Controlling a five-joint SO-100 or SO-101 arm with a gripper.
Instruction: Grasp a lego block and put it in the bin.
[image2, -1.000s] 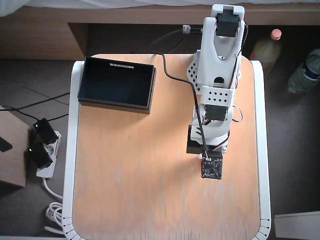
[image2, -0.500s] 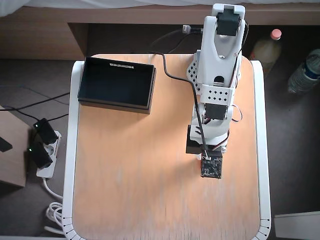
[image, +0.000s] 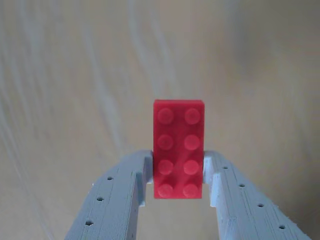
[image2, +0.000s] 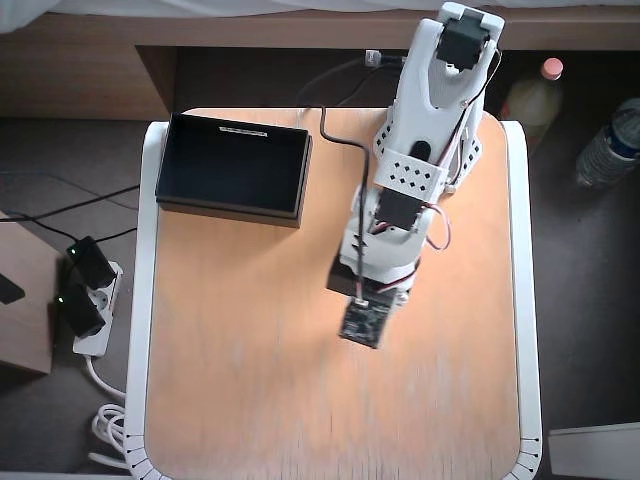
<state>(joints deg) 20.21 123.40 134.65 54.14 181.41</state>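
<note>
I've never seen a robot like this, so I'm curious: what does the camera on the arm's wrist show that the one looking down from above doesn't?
Only the wrist view shows the lego block, a red studded brick clamped between the pale fingers of the gripper.

Only the overhead view shows the whole arm, the black bin at the table's far left corner, apparently empty, and the power strip and bottles on the floor.

Both show the bare wooden tabletop.

1 lego block (image: 178, 149), 1 bin (image2: 232, 166) at table's (image2: 260, 400) top-left corner, 1 arm (image2: 420, 150), 2 bottles (image2: 610, 142) off right edge.
</note>
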